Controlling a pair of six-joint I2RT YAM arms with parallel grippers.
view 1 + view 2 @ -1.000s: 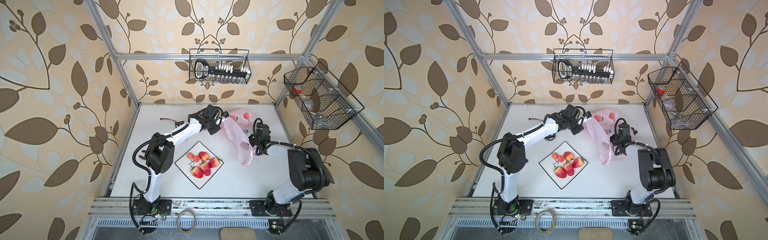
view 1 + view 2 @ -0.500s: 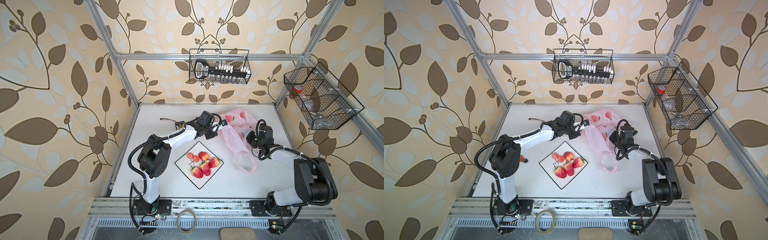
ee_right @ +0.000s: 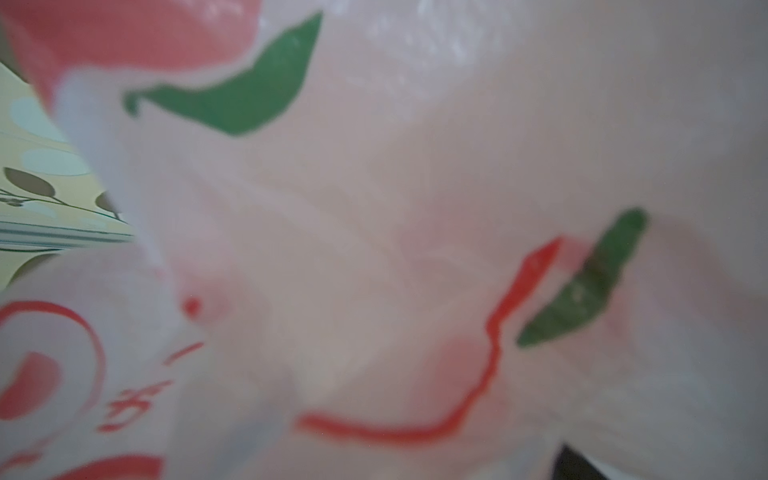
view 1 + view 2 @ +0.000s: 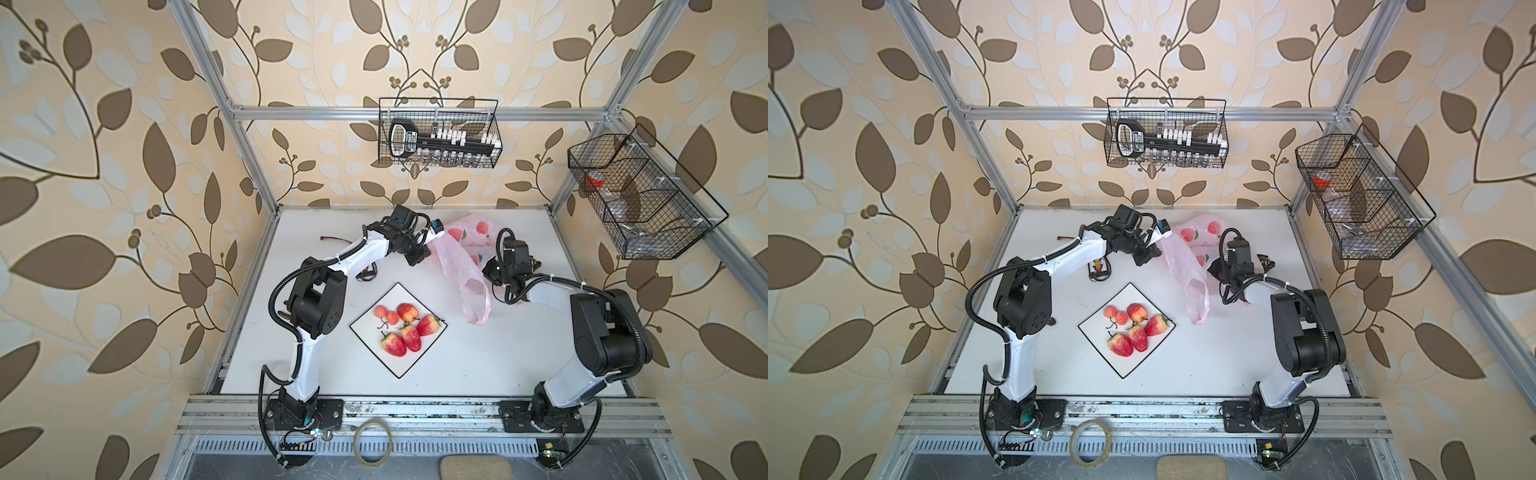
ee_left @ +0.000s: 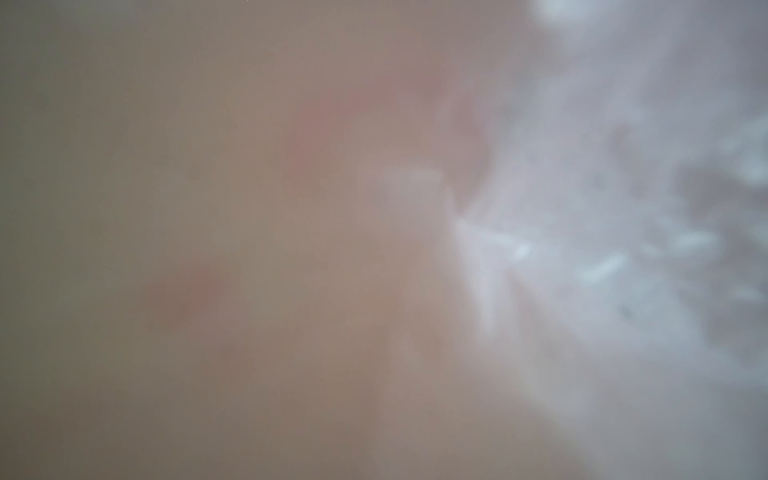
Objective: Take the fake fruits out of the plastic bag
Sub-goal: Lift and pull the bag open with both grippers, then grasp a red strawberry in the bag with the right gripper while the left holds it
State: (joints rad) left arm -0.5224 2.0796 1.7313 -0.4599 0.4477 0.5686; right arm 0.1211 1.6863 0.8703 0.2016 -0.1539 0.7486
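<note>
Evidently late in the task: six glossy red, yellow and pinkish fake fruits (image 4: pixel 409 336) lie on the white square black-rimmed plate (image 4: pixel 398 368), apart from the thin translucent pink plastic bag (image 4: pixel 453 262). The left gripper (image 4: pixel 422 253), clenched, pinches the bag's edge, apparently holding it up to tip out its contents. The right gripper (image 4: pixel 492 270), fingers spread, stands against the film. Whether any fruit is inside cannot be told.
</note>
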